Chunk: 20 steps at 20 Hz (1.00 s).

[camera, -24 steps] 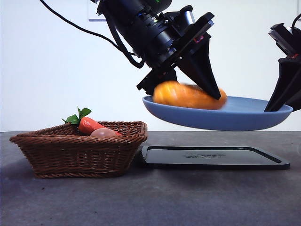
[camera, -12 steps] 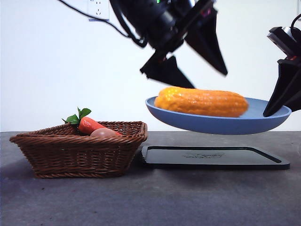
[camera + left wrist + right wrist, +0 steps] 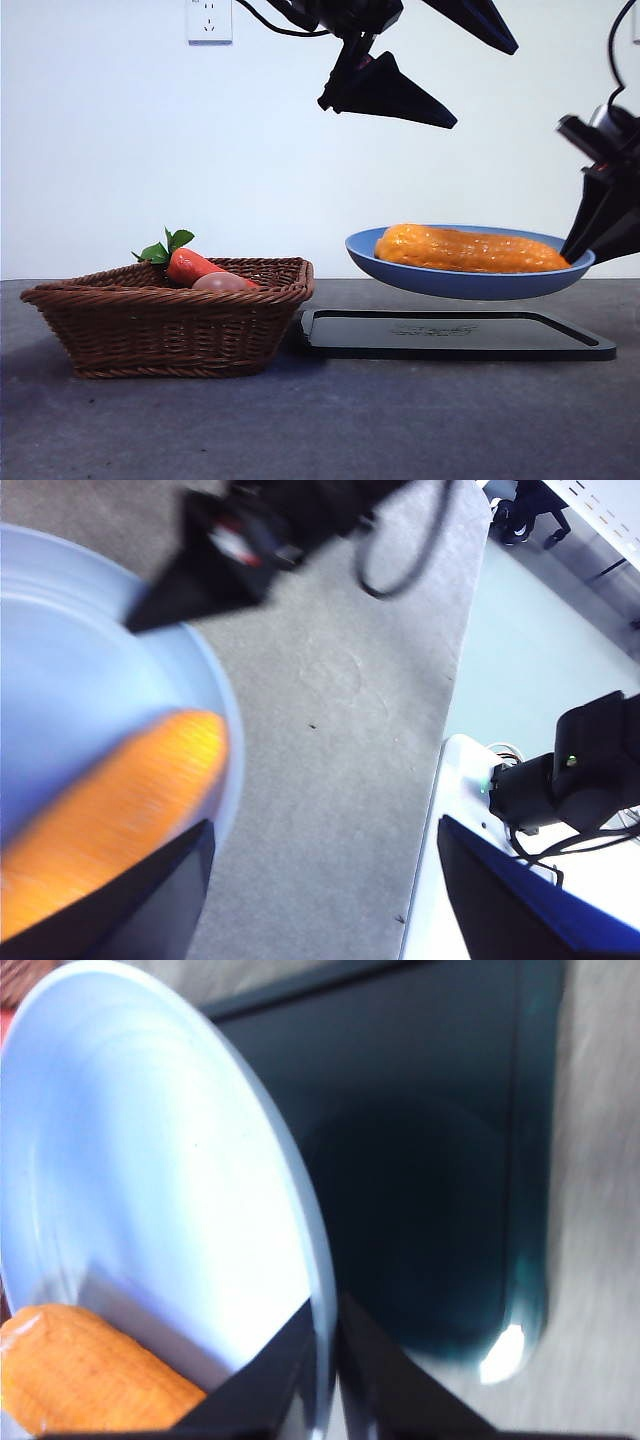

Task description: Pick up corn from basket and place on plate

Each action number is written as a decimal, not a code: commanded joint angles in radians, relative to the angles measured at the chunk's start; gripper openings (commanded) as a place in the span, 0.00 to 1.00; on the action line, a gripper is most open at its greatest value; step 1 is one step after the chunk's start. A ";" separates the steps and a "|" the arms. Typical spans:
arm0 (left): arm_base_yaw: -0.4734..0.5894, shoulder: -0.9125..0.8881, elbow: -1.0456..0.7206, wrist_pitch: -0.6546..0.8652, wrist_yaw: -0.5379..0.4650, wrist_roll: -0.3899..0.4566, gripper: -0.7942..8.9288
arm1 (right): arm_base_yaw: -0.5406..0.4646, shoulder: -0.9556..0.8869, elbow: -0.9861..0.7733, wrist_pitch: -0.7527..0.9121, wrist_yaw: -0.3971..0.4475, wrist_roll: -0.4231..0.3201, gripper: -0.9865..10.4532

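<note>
Lying lengthwise on the plate (image 3: 470, 283), the corn (image 3: 470, 250) is delivered — task looks essentially done. Right gripper (image 3: 325, 1360) pinches the plate rim at 3 o'clock, holding it above the black tray (image 3: 450, 333). Left gripper (image 3: 420, 60) hangs at 12 o'clock, jaws spread wide, empty. Basket (image 3: 170, 315) sits at 9 o'clock — only setting down possibly left.

A lab: bare white wall (image 3: 120, 150), wall socket (image 3: 209, 20) (robot bench).

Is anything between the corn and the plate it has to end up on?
Nothing visible: the long orange-yellow bumpy corn already lies in the round blue plate, which the right gripper holds by its rim above the flat black tray.
</note>
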 commanded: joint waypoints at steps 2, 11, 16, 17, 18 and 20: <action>-0.009 0.011 0.020 -0.001 0.006 0.002 0.46 | 0.002 0.135 0.119 -0.011 -0.009 0.029 0.09; -0.009 0.011 0.020 0.000 0.006 0.002 0.46 | 0.010 0.319 0.255 -0.079 0.036 0.025 0.09; -0.009 0.011 0.020 -0.001 0.006 0.002 0.46 | 0.010 0.322 0.255 -0.089 0.069 0.020 0.09; -0.009 0.011 0.020 -0.002 0.006 0.001 0.46 | 0.010 0.322 0.255 -0.093 0.069 0.017 0.11; -0.009 0.011 0.020 -0.003 0.006 0.001 0.46 | 0.013 0.322 0.255 -0.100 0.069 0.009 0.15; -0.009 0.011 0.020 -0.004 0.006 0.001 0.46 | 0.018 0.322 0.255 -0.102 0.069 -0.001 0.21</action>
